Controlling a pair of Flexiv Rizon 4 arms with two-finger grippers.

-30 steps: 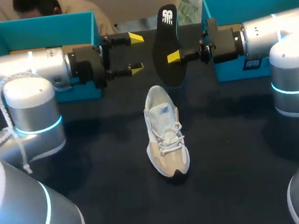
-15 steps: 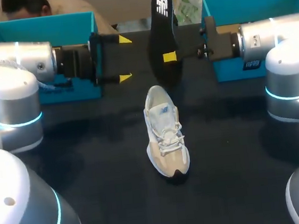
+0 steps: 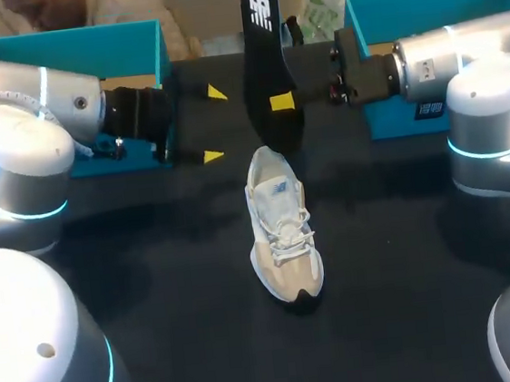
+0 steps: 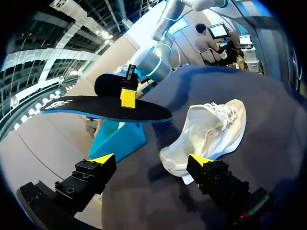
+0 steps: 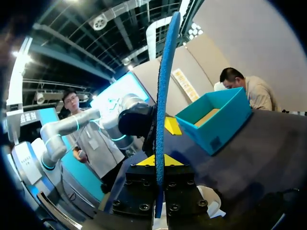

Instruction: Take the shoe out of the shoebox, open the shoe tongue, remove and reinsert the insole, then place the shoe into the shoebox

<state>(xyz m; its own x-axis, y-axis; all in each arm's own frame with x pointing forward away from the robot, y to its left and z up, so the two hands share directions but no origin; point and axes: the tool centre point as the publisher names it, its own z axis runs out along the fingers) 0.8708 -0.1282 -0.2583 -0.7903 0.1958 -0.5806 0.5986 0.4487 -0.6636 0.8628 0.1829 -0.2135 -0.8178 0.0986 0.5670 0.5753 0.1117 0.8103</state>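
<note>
Vs 1 s ago: your right arm reaches further toward the middle, and the insole [image 3: 262,58] has gone left and stands steeper. Your left arm has pulled back to its side, with its tips lower.

Now: the right gripper [image 3: 280,102] comes in level from the right and pinches the insole mid-length. The insole is on edge, off the table [image 3: 155,284], its lower end just behind the shoe's heel. The left gripper [image 3: 214,124] is spread wide, holds nothing and points at the insole, apart from it. The shoe [image 3: 282,229] is upright mid-table, toe toward you, outside the left box [image 3: 76,53] and right box [image 3: 427,4].
</note>
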